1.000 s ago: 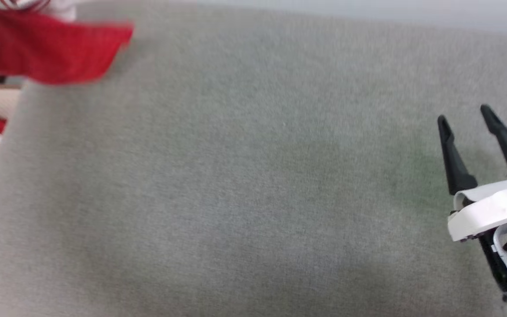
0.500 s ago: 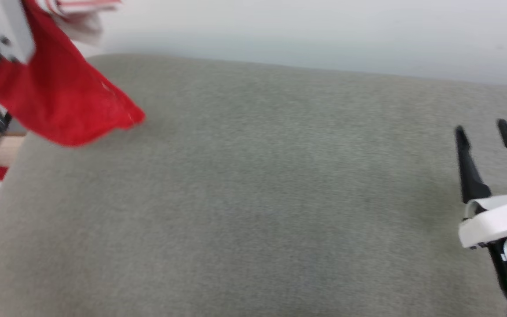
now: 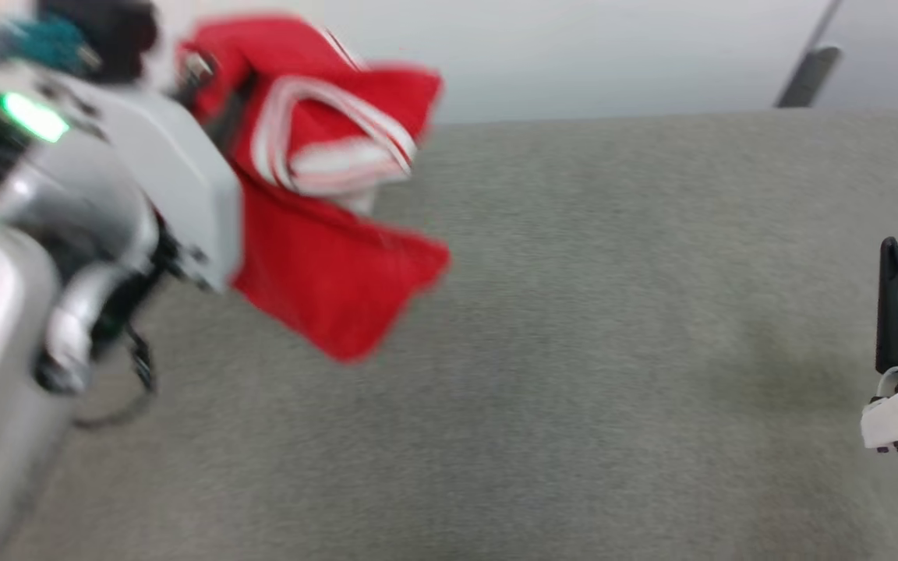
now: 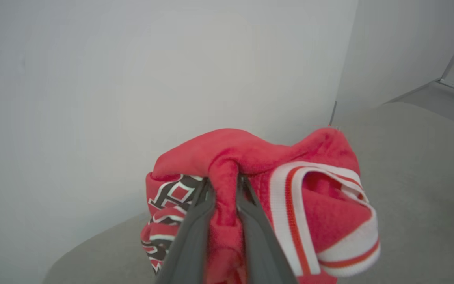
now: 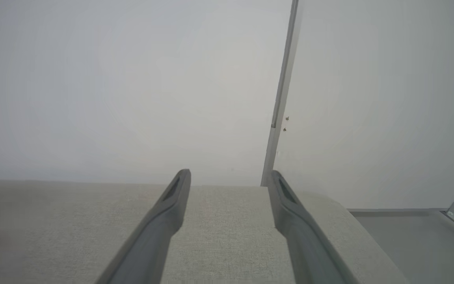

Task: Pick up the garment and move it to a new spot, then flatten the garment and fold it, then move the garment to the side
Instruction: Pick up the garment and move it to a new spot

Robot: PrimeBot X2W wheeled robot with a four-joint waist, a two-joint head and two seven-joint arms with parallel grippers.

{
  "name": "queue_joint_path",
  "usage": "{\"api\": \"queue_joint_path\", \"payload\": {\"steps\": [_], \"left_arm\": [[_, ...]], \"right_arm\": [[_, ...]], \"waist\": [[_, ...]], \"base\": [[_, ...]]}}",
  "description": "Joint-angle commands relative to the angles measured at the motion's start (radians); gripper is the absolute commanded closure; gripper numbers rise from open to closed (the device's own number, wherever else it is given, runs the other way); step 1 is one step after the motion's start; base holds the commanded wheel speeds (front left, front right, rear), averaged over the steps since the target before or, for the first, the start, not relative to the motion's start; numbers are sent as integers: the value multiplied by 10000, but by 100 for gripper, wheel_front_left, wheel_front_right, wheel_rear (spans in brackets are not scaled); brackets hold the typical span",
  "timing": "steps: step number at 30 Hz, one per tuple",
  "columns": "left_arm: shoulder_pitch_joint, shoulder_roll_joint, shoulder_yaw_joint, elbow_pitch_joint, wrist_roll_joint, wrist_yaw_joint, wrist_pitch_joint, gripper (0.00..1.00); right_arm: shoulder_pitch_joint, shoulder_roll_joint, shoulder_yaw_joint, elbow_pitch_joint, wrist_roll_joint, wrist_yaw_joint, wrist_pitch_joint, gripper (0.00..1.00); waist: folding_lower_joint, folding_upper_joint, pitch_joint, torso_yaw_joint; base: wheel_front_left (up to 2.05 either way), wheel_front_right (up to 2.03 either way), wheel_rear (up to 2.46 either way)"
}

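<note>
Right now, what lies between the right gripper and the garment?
Bare grey cushion, as the head view shows. The garment hangs pinched in the left gripper; the right gripper is open.

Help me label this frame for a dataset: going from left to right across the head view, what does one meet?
Left arm's pale wrist → garment, bunched and off the surface → bare grey cushion → dark post at the far wall → right gripper's dark finger.
</note>
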Motion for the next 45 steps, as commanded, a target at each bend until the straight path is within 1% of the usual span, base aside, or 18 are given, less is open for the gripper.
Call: {"api": "queue_joint_path", "payload": {"steps": [1,6,8,11,14,22,23,25,26,27,31,39,42,45], "left_arm": [[361,-106,-172,-315,58,119,243,100],[1339,-353,-780,-612,-146,463,772,100],[1742,-460,-1057,-439,-186,595,924,100],[2286,-670,-1474,21,-349,622,1099,100],[2653,-900,-1841,719,-453,502,1129,100],[2932,-1679,-2635,2888,-723,-121,1166,100],[2890,-1773,-2696,3134,-733,-219,1119,93],[2793,-1957,-2732,3453,-833,-386,1041,41],[2709,-2015,-2712,3535,-862,-477,982,5],[2615,-2038,-2675,3584,-901,-539,928,0],[2339,-2012,-2409,3490,-1070,-676,748,0],[2555,-1547,-1802,2532,-1346,-535,334,0],[2837,-1304,-1484,2171,-1343,-432,-164,0],[3247,-1123,-1065,1922,-1386,-340,-976,0]], "right_arm": [[152,122,-69,48,-58,-14,-90,0],[164,390,-33,319,25,-14,-311,0],[130,490,10,454,68,-14,-408,0],[75,609,113,670,105,-14,-518,0],[-28,697,219,895,120,-14,-629,0],[-269,786,543,1402,167,-14,-732,0],[-294,773,579,1460,162,-14,-740,0],[-336,719,635,1540,141,-14,-731,0],[-342,692,655,1579,144,-14,-725,0],[-331,662,675,1614,152,-14,-709,0],[-175,509,716,1683,123,-14,-611,0],[254,335,762,1619,97,-14,-418,0],[401,281,817,1557,96,-14,-403,0],[570,237,865,1568,124,-14,-396,0]], "waist": [[0,-1,234,-756],[0,-1,510,-1264],[0,-1,628,-1414],[0,-1,770,-1578],[0,-1,882,-1683],[0,-1,924,-1725],[0,-1,891,-1706],[0,-1,791,-1638],[0,-1,721,-1594],[0,-1,639,-1542],[0,-1,219,-1288],[0,-1,-769,-699],[0,-1,-1073,-515],[0,-1,-1308,-365]], "base": [[0,0,0],[0,0,0],[0,0,0],[0,0,0],[0,0,0],[0,0,0],[0,0,0],[0,0,0],[0,0,0],[0,0,0],[0,0,0],[0,0,0],[0,0,0],[0,0,0]]}}
